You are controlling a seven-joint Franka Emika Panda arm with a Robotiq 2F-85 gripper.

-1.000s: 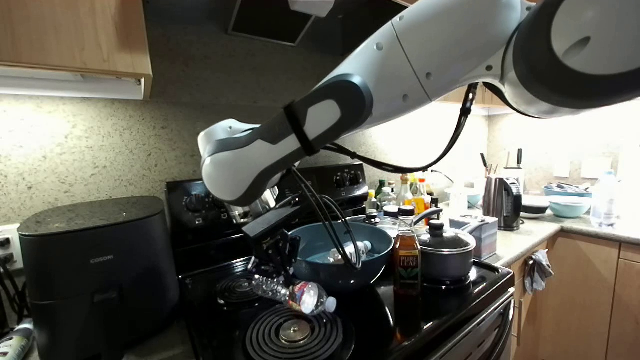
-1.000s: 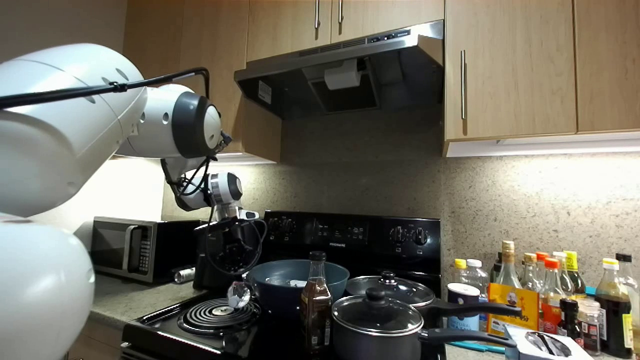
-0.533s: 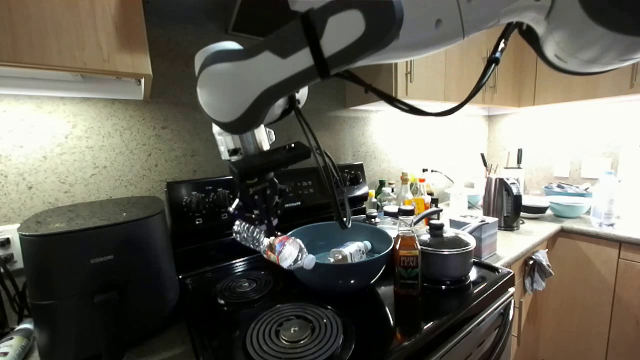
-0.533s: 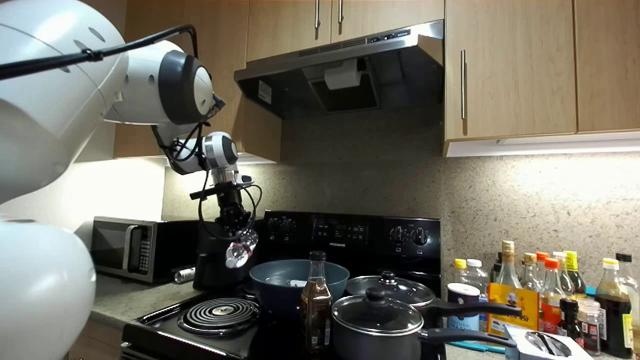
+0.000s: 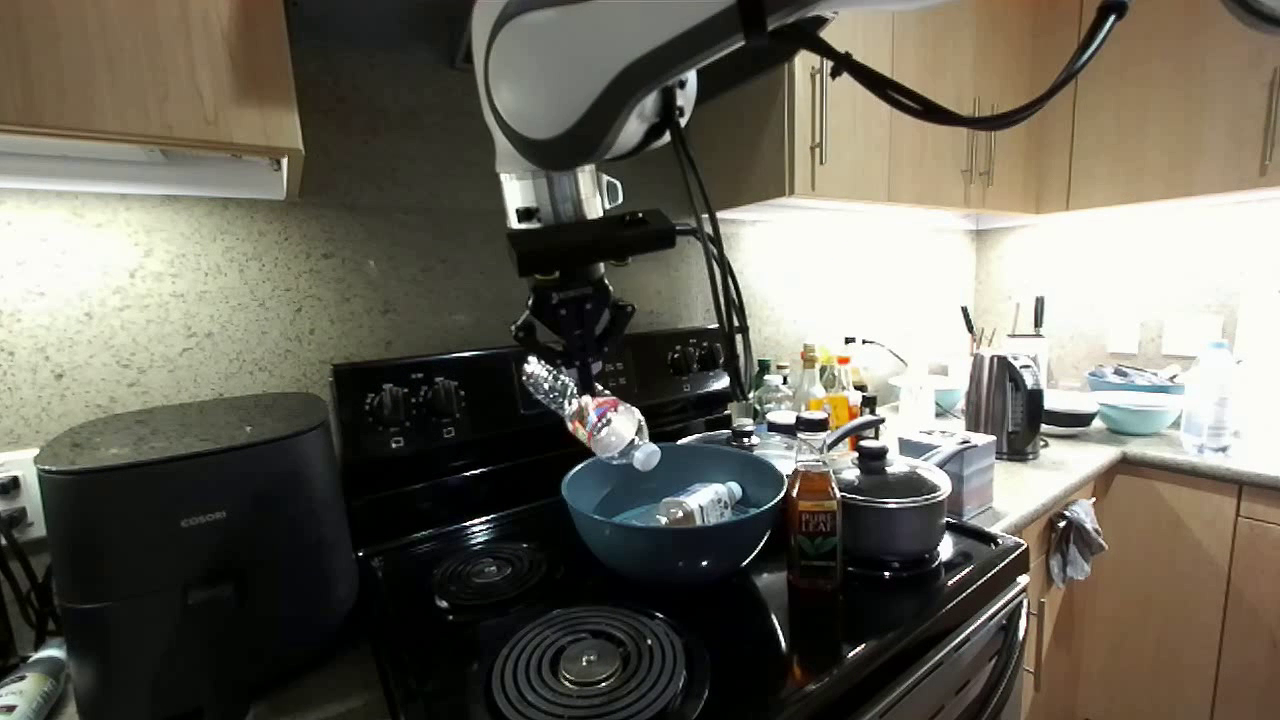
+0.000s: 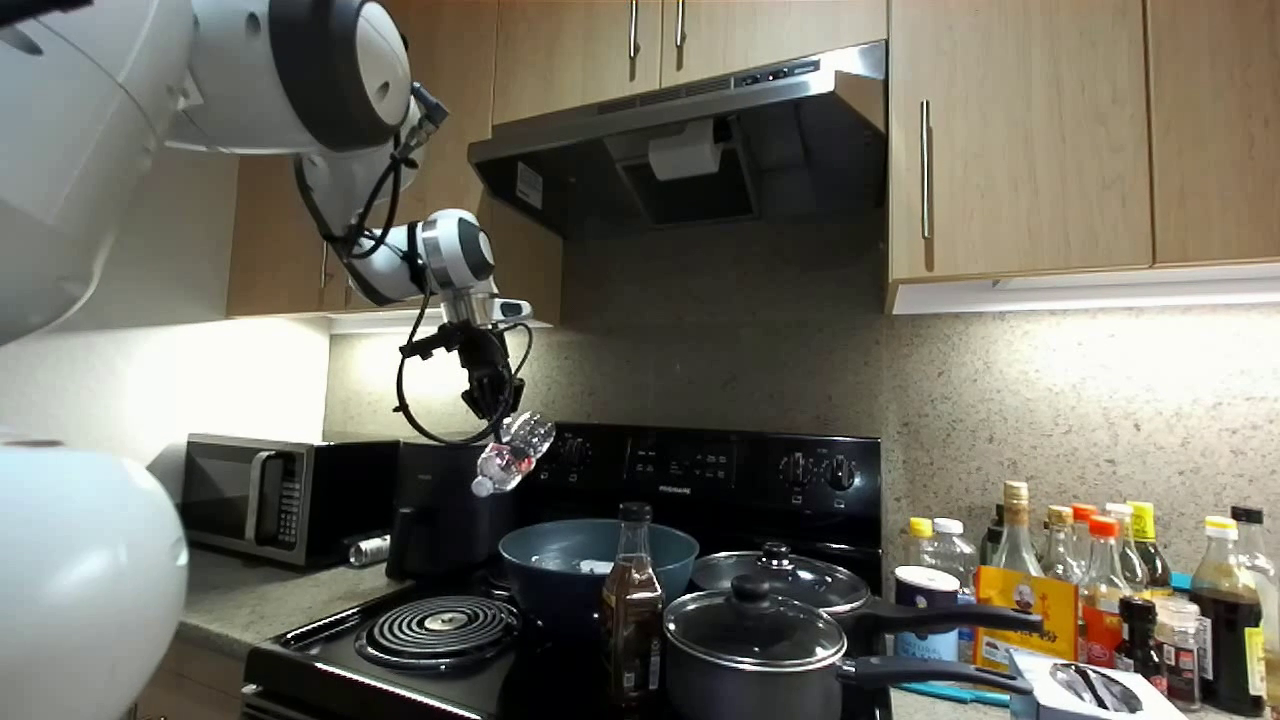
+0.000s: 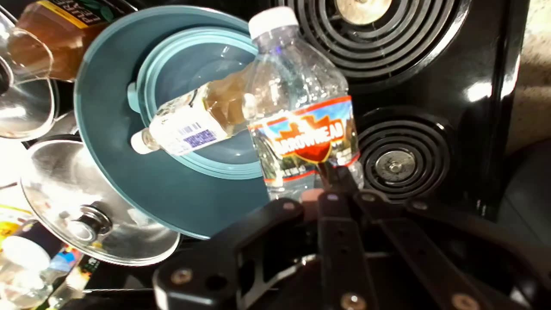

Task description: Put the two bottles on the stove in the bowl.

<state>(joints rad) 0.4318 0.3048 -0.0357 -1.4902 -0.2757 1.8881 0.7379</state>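
Note:
My gripper [image 5: 585,385] is shut on a clear bottle [image 5: 612,428] with a red label. The bottle hangs tilted, cap lower, above the stove [image 5: 720,625]. In both exterior views it is higher than the bowl's rim; it is at the bowl's left side in an exterior view [image 6: 515,455]. In the wrist view the held bottle [image 7: 301,112] covers part of the bowl's edge; the fingertips meet at its label. The other bottle [image 5: 700,504] lies on its side inside the blue bowl [image 5: 680,550]; it also shows in the wrist view [image 7: 189,122].
A brown tea bottle [image 5: 815,530] stands close beside the bowl, with a grey lidded pot [image 5: 893,520] next to it. A lidded pan [image 6: 780,582] stands behind the pot. A black air fryer [image 5: 195,540] stands beside the stove. The range hood [image 6: 690,130] hangs above.
My gripper has lifted the red-labelled bottle from low over the burners to above rim height, almost straight up. The bottle in the bowl has stayed put.

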